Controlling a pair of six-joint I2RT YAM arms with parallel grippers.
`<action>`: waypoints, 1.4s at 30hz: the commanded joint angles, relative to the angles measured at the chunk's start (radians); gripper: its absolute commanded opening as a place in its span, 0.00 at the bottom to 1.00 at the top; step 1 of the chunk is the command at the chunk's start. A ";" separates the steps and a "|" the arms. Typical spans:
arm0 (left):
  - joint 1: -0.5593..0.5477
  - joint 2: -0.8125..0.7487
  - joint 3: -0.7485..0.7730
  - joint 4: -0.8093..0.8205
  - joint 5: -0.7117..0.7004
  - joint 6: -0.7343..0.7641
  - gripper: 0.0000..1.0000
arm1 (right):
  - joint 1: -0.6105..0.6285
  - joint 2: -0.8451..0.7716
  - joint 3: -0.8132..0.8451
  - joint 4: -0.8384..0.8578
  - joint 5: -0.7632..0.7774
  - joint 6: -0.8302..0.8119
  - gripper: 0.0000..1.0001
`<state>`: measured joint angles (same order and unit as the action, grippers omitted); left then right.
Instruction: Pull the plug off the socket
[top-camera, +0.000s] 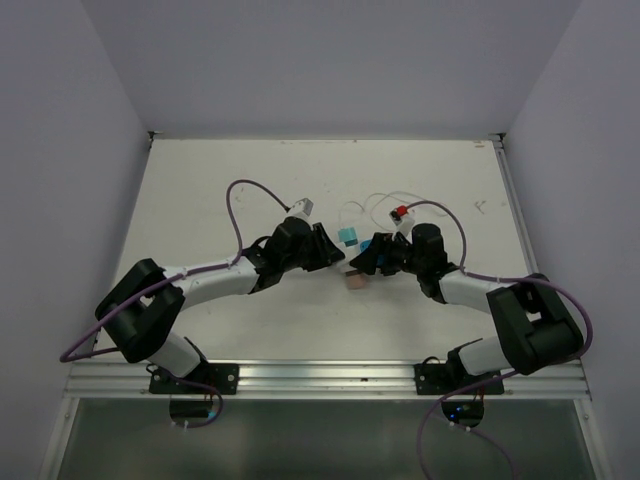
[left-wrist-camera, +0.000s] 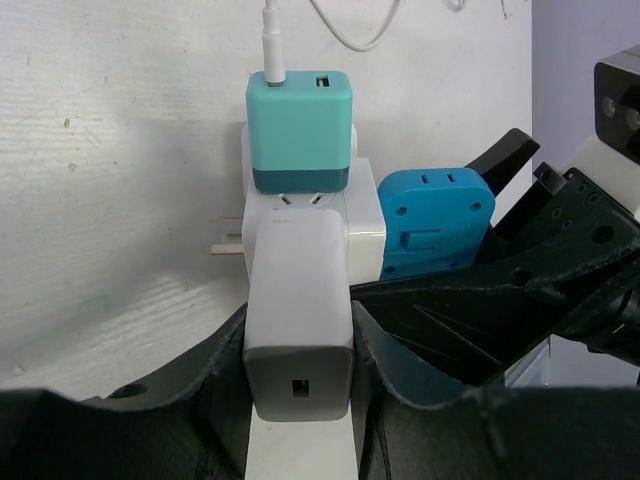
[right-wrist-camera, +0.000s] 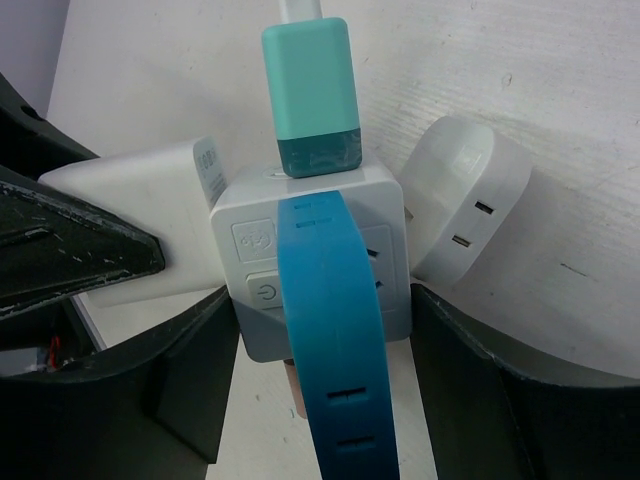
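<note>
1 pincer engaged, I note: left gripper (left-wrist-camera: 300, 340) clenched on white rectangular plastic plug (left-wrist-camera: 298, 290); right gripper (right-wrist-camera: 322, 320) closing on small white plastic cube socket (right-wrist-camera: 245, 240).

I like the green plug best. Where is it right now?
In the top view the green plug sits near the middle of the table, plugged into the far side of the white socket, with the blue plug just right of it.
</note>
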<state>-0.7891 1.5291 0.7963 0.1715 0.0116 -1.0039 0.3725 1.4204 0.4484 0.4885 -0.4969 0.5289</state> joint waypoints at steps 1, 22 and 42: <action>-0.009 -0.049 0.017 0.123 -0.007 -0.019 0.00 | 0.005 0.008 -0.008 0.053 -0.023 -0.017 0.66; -0.009 -0.147 0.004 0.105 -0.067 0.030 0.00 | 0.005 0.026 0.009 -0.119 0.178 -0.060 0.00; -0.045 -0.293 -0.097 0.224 -0.199 0.047 0.00 | -0.020 0.077 0.052 -0.263 0.322 -0.032 0.00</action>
<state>-0.8303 1.3624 0.6678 0.2043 -0.1349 -0.9760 0.4202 1.4425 0.5186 0.4068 -0.5007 0.5243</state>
